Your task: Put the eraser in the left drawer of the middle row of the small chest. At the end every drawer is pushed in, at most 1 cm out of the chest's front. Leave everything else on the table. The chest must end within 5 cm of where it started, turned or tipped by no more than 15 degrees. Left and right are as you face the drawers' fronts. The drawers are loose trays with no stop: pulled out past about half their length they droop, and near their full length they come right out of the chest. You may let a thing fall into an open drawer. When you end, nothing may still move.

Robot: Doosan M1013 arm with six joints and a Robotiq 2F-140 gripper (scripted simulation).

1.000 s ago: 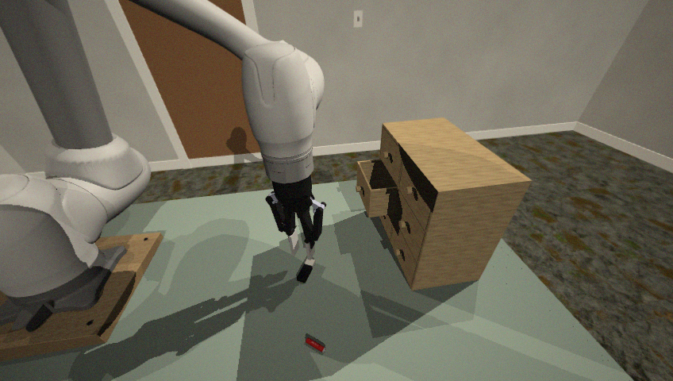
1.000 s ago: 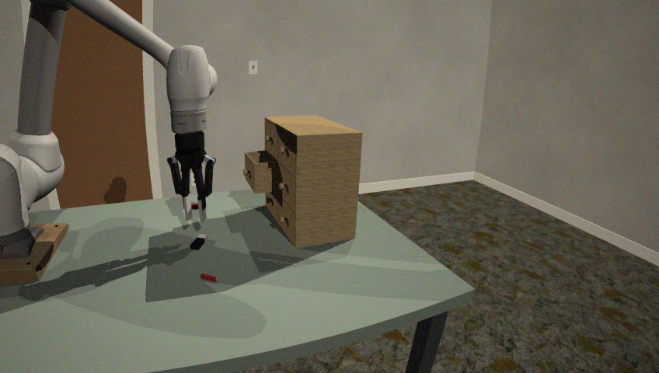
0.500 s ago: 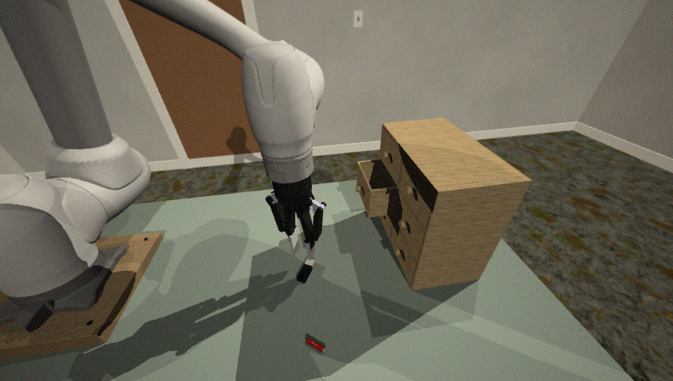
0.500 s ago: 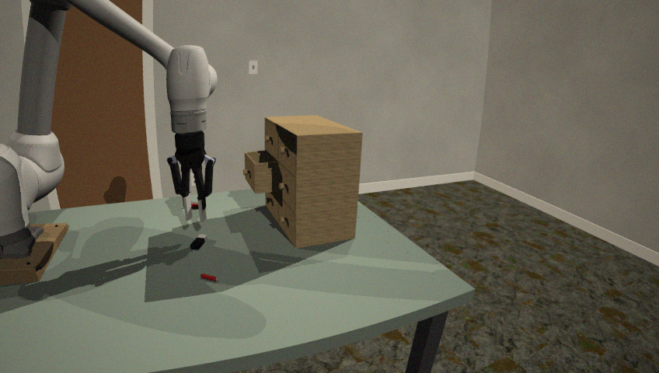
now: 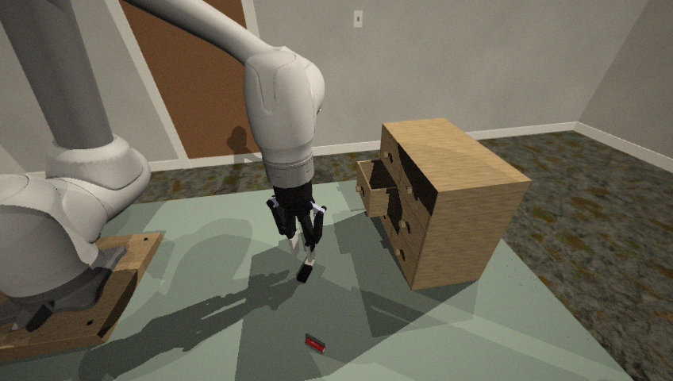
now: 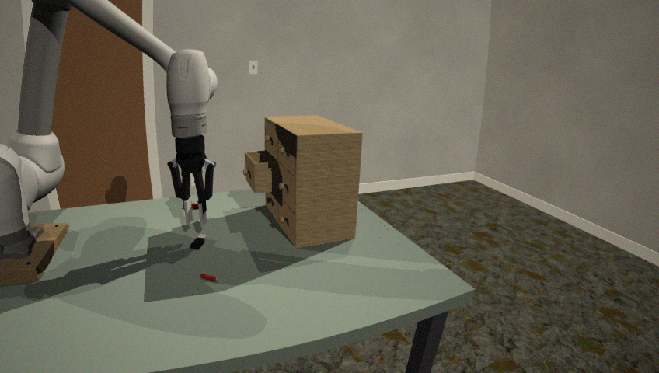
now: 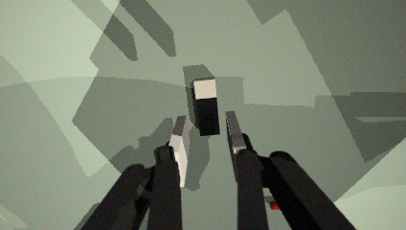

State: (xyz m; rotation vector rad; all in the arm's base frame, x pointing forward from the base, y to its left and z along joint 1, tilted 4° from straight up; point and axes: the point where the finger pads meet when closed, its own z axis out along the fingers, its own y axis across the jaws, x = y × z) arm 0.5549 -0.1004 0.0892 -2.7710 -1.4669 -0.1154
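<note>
Your exterior view reveals a red object (image 6: 195,206) behind the gripper (image 5: 301,252) (image 6: 194,222) (image 7: 206,149), hidden from above; the wrist view shows its fingers parted narrowly, holding nothing, near the eraser (image 5: 305,272) (image 6: 197,242) (image 7: 207,107) on the table (image 5: 202,359) (image 6: 138,342) (image 7: 29,110).

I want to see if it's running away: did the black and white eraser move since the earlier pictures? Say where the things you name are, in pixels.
No, the eraser (image 5: 305,272) (image 6: 198,242) (image 7: 207,107) stayed put beside the same table shadow.
</note>
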